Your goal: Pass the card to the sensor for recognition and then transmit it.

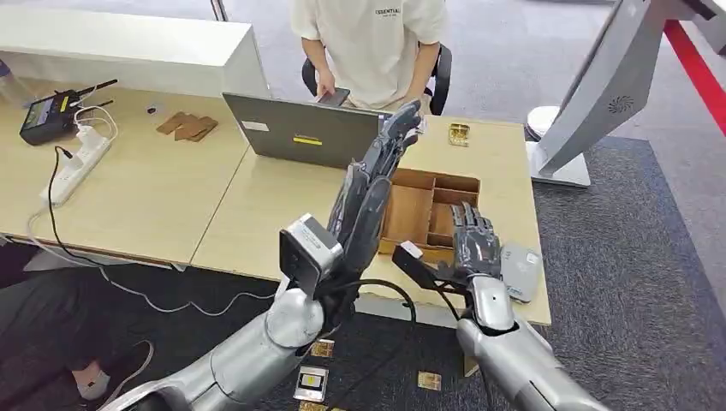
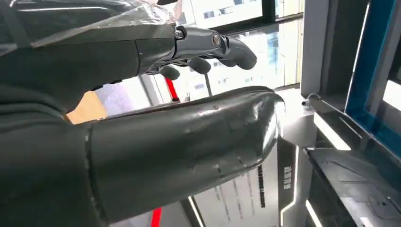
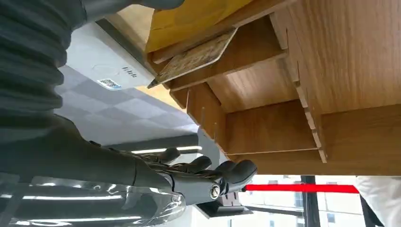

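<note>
We see our left hand [image 1: 370,184] raised high above the pale wooden worktop [image 1: 274,205], its dark fingers [image 1: 395,130] stretched out straight and close together, grasping nothing. In the left wrist view the same hand [image 2: 142,109] hangs in the air with its thick grey thumb [image 2: 189,142] extended and the fingertips only slightly bent, nothing between them.

Our right hand [image 1: 475,244] stands upright at the near edge of the worktop, just in front of the brown wooden divided tray [image 1: 432,205], palm turned towards it, fingers spread and released, holding nothing. In the right wrist view its fingers [image 3: 213,170] lie loosely side by side below the tray's wooden compartments [image 3: 293,94].

The card, a thin patterned beige-and-gold card [image 3: 194,57], lies tilted inside the tray, leaning on one of its dividers, apart from both hands. Just beside the right hand, at the worktop's corner, rests a flat grey rectangular sensor device [image 1: 520,271].

Farther back stands an open grey laptop [image 1: 300,128], and behind it sits a person in a cream T-shirt [image 1: 368,43]. A small gold card [image 1: 460,134] lies near the far edge. Several more cards [image 1: 312,383] lie on the dark carpet below. A white power strip [image 1: 77,163] sits far left.
</note>
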Available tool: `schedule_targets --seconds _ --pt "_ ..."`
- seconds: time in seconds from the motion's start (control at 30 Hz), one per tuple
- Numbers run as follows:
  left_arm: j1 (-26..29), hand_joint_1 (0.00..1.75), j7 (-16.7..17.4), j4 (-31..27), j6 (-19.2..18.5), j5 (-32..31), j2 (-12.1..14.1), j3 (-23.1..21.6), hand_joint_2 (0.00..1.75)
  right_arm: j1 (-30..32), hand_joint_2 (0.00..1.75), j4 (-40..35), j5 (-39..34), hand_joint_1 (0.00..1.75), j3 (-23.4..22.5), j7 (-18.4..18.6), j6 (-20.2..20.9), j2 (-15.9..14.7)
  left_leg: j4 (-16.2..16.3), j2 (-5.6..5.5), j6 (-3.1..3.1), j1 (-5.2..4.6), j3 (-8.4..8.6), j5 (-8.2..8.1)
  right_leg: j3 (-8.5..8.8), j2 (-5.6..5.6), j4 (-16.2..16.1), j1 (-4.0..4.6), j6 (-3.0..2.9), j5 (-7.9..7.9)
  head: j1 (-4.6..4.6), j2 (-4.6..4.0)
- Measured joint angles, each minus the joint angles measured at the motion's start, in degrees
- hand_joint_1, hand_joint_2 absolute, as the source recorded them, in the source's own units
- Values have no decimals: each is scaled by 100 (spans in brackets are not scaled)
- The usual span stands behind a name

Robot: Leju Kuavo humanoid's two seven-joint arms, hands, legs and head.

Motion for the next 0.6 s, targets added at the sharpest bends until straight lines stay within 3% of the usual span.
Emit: schedule_targets --seconds 0.27,0.3,0.33,0.6 --pt "1 0 0 15 -7 7 -2 -2 0 3 175 50 0 5 0 0 0 -18 0 0 0 0 0 0 0 0 0 0 0 0 0 0" --pt "0 0 0 15 -7 7 -2 -2 0 3 175 52 0 26 0 0 0 -17 0 0 0 0 0 0 0 0 0 0 0 0 0 0" --pt "0 0 0 17 -9 9 -2 -4 0 3 175 59 -2 175 0 0 0 -17 0 0 0 0 0 0 0 0 0 0 0 0 0 0" --pt "0 0 0 46 -26 11 -2 -13 0 5 175 107 -111 175 0 -46 11 -22 0 0 0 0 0 0 0 0 0 0 0 0 0 0"
